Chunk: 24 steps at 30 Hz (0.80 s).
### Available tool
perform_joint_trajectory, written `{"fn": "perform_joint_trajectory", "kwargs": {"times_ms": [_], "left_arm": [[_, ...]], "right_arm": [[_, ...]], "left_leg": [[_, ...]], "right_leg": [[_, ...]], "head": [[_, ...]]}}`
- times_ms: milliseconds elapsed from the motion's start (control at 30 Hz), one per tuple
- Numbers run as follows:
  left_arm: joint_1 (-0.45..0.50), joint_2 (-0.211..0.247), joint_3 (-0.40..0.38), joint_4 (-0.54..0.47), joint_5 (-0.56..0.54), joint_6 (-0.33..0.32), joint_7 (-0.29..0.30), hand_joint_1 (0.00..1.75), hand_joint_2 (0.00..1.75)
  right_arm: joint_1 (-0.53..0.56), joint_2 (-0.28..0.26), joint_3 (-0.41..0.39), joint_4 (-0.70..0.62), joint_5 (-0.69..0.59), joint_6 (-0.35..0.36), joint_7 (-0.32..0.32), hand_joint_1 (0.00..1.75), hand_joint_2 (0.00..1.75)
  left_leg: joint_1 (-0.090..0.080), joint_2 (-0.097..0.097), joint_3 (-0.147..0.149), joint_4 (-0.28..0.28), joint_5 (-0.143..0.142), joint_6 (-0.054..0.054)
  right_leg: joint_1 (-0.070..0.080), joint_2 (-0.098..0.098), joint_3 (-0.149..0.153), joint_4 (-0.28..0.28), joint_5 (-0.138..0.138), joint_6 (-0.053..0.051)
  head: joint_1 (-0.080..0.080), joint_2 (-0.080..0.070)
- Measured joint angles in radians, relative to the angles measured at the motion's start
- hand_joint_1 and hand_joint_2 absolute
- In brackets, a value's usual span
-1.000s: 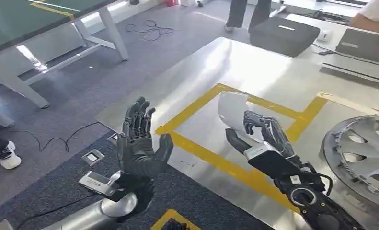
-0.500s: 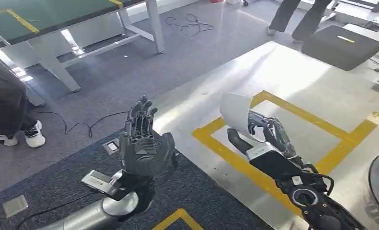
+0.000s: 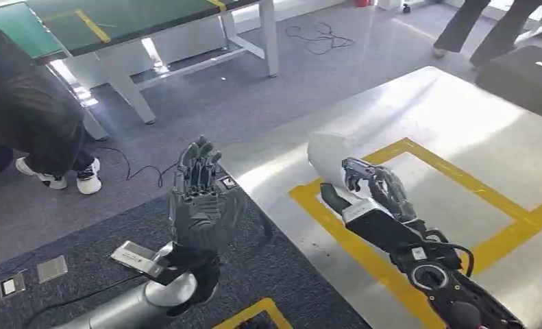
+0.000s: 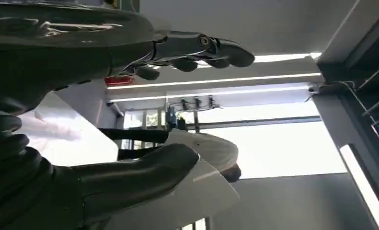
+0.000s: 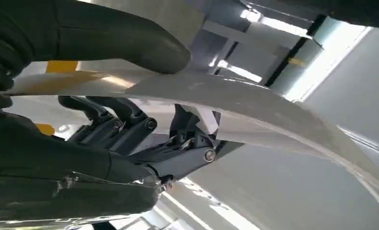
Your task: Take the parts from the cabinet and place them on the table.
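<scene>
Part (image 3: 329,156), white and curved like a thin shell, is held in the right hand (image 3: 374,195) above the near corner of the table (image 3: 453,130). In the head view the thumb (image 3: 335,199) is set against the side of the part facing the robot, while the dark fingers (image 3: 371,177) are curled round its lower edge from the far side, so that the sheet is pinched between them. The part rises upright out of the grasp, with its upper edge well clear of the fingertips. In the right wrist view the same part (image 5: 254,103) is seen as a pale, bowed strip, with the thumb (image 5: 125,40) pressed on one face and the fingers (image 5: 130,125) folded against the other. Yellow tape (image 3: 364,250) is laid on the table as a rectangular outline, and the right forearm is stretched over its near line.

The left hand (image 3: 201,205) is raised upright over the dark carpet (image 3: 103,233) beside the table, its fingers (image 3: 198,164) straight and close together, its thumb apart; nothing is held. In the left wrist view the hand (image 4: 106,105) is seen with thumb and fingers well separated.

A green-topped table (image 3: 117,20) is set at the far left, a seated person's dark trousers (image 3: 28,103) near it, and a standing person's legs (image 3: 473,27) at the far right.
</scene>
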Motion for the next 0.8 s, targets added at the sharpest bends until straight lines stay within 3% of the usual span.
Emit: {"fn": "perform_joint_trajectory", "kwargs": {"times_ms": [33,67,133,167,200,233,267,300,400,667,800], "left_arm": [[-0.002,0.000,0.000,0.003,0.012,0.000,0.000,0.00,1.75],[-0.005,0.000,-0.001,0.005,0.021,0.000,0.000,0.00,1.75],[-0.014,0.000,-0.001,0.007,0.031,0.000,-0.004,0.00,1.75],[-0.020,-0.001,-0.002,0.008,0.034,0.000,-0.005,0.00,1.75],[-0.025,-0.001,-0.002,0.010,0.037,0.000,-0.006,0.00,1.75],[-0.025,-0.003,-0.002,0.010,0.037,0.000,-0.006,0.00,1.75],[-0.026,-0.003,-0.003,0.011,0.038,0.000,-0.006,0.00,1.75],[-0.027,-0.005,-0.005,0.013,0.038,0.000,-0.006,0.00,1.75],[-0.032,-0.005,-0.009,0.019,0.038,0.000,-0.007,0.00,1.75],[-0.034,-0.005,-0.010,0.029,0.041,0.000,-0.008,0.00,1.75],[-0.034,-0.005,-0.010,0.032,0.046,-0.001,-0.015,0.00,1.75]], "right_arm": [[-0.013,0.007,0.002,0.030,0.008,0.005,-0.003,1.75,1.75],[-0.028,0.016,0.004,0.056,0.013,0.008,-0.012,1.75,1.75],[-0.059,0.038,0.007,0.107,0.018,0.008,-0.035,1.75,1.75],[-0.071,0.046,0.007,0.132,0.019,0.008,-0.043,1.75,1.75],[-0.083,0.052,0.007,0.153,0.019,0.008,-0.049,1.75,1.75],[-0.091,0.055,0.008,0.170,0.019,0.008,-0.052,1.75,1.75],[-0.091,0.058,0.008,0.182,0.019,0.008,-0.054,1.75,1.75],[-0.093,0.061,0.008,0.201,0.019,0.008,-0.055,1.75,1.75],[-0.114,0.079,0.010,0.262,0.021,0.008,-0.055,1.75,1.75],[-0.147,0.104,0.010,0.380,0.040,-0.013,-0.051,1.75,1.75],[-0.172,0.120,0.003,0.453,0.075,-0.069,-0.058,1.75,1.75]], "left_leg": [[0.002,0.000,-0.010,0.009,0.010,0.000],[0.002,0.000,0.005,-0.029,0.039,0.001],[0.002,0.001,0.108,-0.230,0.137,0.009],[0.000,0.003,0.154,-0.321,0.159,0.016],[-0.005,0.011,0.159,-0.331,0.144,0.021],[-0.010,0.007,0.161,-0.342,0.155,0.024],[-0.007,0.002,0.161,-0.343,0.156,0.023],[-0.006,0.001,0.162,-0.343,0.155,0.014],[-0.009,-0.002,0.163,-0.343,0.152,0.017],[-0.009,-0.002,0.164,-0.341,0.149,0.024],[-0.009,-0.002,0.164,-0.341,0.150,0.027]], "right_leg": [[0.001,-0.006,0.000,0.000,0.000,0.000],[0.001,-0.009,0.001,0.000,-0.001,0.000],[0.003,-0.014,0.005,0.000,-0.004,0.002],[0.003,-0.016,0.007,0.000,-0.007,0.003],[0.002,-0.019,0.005,-0.008,-0.006,0.006],[0.010,-0.019,0.002,-0.004,-0.006,0.013],[0.007,-0.019,0.001,-0.002,-0.012,0.014],[0.011,-0.020,0.004,0.000,-0.013,-0.001],[0.010,-0.022,0.010,-0.009,-0.013,0.000],[0.010,-0.023,0.015,-0.020,-0.008,0.014],[0.010,-0.023,0.015,-0.020,-0.008,0.018]], "head": [[-0.004,0.000],[-0.005,0.000],[-0.013,0.000],[-0.017,0.000],[-0.015,0.000],[-0.013,0.000],[-0.023,0.000],[-0.020,0.000],[-0.008,0.000],[0.002,0.000],[0.003,0.000]]}}
